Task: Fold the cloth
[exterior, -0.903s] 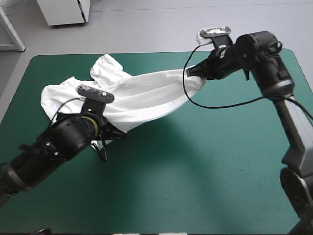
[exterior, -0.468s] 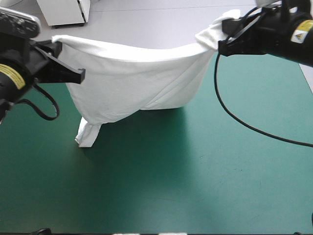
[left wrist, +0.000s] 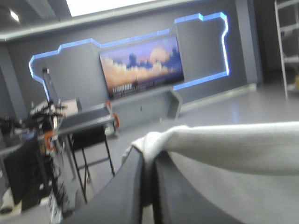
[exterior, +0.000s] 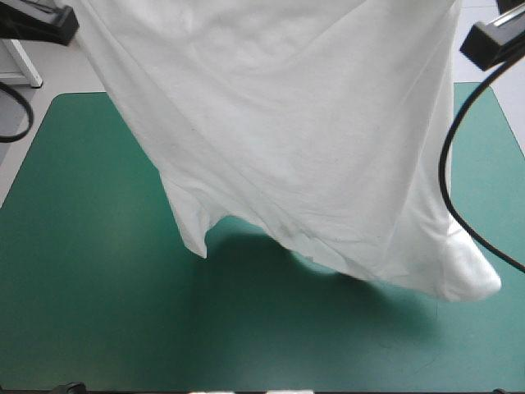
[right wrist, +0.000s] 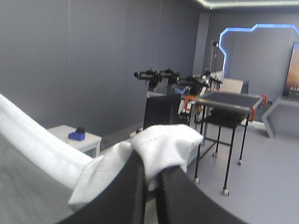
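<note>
**Both the left hand (left wrist: 148,184) and the right hand (right wrist: 150,184) hold the T-shirt (exterior: 303,139) high over the table (exterior: 74,271)**

The table, under its teal-green cover (exterior: 98,328), fills the high view, with its near half bare. Its far half is mostly hidden behind the T-shirt.

The T-shirt hangs as one broad white sheet, spread from side to side and lightly creased. Its upper edge runs out past the top of the high view. The lower edge is uneven. Toward the table's left side it drops to a narrow point (exterior: 195,242). Toward the right edge it ends lower, in a rounded fold (exterior: 469,277). A shadow (exterior: 246,246) lies on the cover under the sheet. Whether the fold touches the cover I cannot tell.

Both hands are raised, so the wrist views look level into the room. The left hand is all but closed, and its two black fingers (left wrist: 119,196) meet in an arch. A rolled edge of the T-shirt (left wrist: 219,140) is pinched between them and stretches off to one side. The right hand is closed just as tightly, its fingers (right wrist: 119,196) clamping a bunched corner of the T-shirt (right wrist: 163,142). From that corner a seamed hem (right wrist: 42,142) runs away taut.
</note>
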Available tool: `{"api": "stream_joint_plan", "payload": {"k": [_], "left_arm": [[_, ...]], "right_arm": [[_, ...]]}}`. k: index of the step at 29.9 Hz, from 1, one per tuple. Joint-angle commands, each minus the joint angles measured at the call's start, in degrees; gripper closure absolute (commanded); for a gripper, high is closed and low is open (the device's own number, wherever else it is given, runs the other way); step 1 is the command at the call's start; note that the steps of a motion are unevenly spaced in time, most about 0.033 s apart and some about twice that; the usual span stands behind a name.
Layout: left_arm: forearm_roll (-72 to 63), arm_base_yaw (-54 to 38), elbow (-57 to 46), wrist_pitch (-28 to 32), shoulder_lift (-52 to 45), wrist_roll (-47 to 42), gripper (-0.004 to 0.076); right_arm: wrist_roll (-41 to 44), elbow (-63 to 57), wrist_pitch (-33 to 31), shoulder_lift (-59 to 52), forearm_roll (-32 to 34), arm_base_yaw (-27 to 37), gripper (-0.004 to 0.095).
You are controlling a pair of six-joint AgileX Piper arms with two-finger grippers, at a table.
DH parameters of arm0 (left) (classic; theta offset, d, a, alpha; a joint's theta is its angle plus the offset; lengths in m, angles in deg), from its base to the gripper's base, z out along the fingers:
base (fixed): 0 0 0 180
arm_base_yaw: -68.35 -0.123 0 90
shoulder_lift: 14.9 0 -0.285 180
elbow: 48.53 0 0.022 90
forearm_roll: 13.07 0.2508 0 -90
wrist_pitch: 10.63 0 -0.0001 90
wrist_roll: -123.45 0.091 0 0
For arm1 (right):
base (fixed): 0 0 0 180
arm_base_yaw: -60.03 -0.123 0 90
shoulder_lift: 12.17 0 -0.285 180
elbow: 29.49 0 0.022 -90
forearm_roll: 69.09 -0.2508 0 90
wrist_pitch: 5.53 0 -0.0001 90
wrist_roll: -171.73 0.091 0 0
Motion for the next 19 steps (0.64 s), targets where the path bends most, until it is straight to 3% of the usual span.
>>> {"api": "stream_joint_plan", "payload": {"k": [1, 5, 12, 15, 19], "left_arm": [[-0.77, 0.01, 2.88, 12.37, -0.91, 0.19, 0.0746], [-0.63, 0.01, 2.88, 12.32, -0.4, 0.19, 0.0746], [10.98, 0.01, 2.88, 3.91, 5.71, -0.73, 0.0746], [16.56, -2.38, 2.67, -0.33, 10.25, -4.09, 0.0746], [4.81, -13.22, 2.41, -2.6, 15.73, -5.6, 0.0745]], "right_arm": [[-1.81, 2.34, 9.57, -1.23, -0.13, 0.44, 0.092], [-1.94, 2.77, 10.02, -1.23, 1.55, 0.44, 0.0919], [3.91, -0.82, 1.4, 3.66, 12.62, 0.44, 0.0921], [6.48, -3.93, -0.96, 7.05, 14.22, 0.44, 0.0921], [6.59, -7.54, -2.01, 11.59, 14.22, 0.44, 0.0921]]}}
